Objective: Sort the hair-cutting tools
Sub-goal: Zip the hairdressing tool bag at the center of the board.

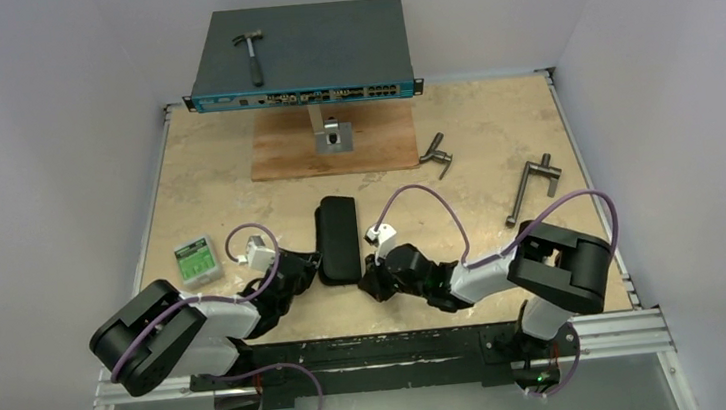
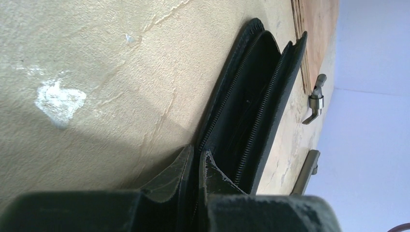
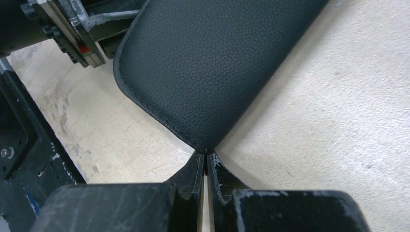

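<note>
A black zip case (image 1: pixel 337 240) lies mid-table between both arms. In the left wrist view the case (image 2: pixel 251 96) is unzipped and gapes a little; its inside is dark and I can make out no tool there. My left gripper (image 2: pixel 197 154) is shut on the case's near zipper edge, at the case's left near side (image 1: pixel 313 267). My right gripper (image 3: pixel 206 157) is shut on the near corner of the case (image 3: pixel 212 63), with a small red bit between its tips, at the case's right near corner (image 1: pixel 370 270). The scissors, comb and hair clip are hidden.
A green box (image 1: pixel 196 260) lies left of the case. A network switch (image 1: pixel 302 55) with a hammer (image 1: pixel 251 53) on it stands at the back, above a wooden board (image 1: pixel 333 143). Two grey T-handled tools (image 1: pixel 437 154) (image 1: pixel 530 189) lie at the right.
</note>
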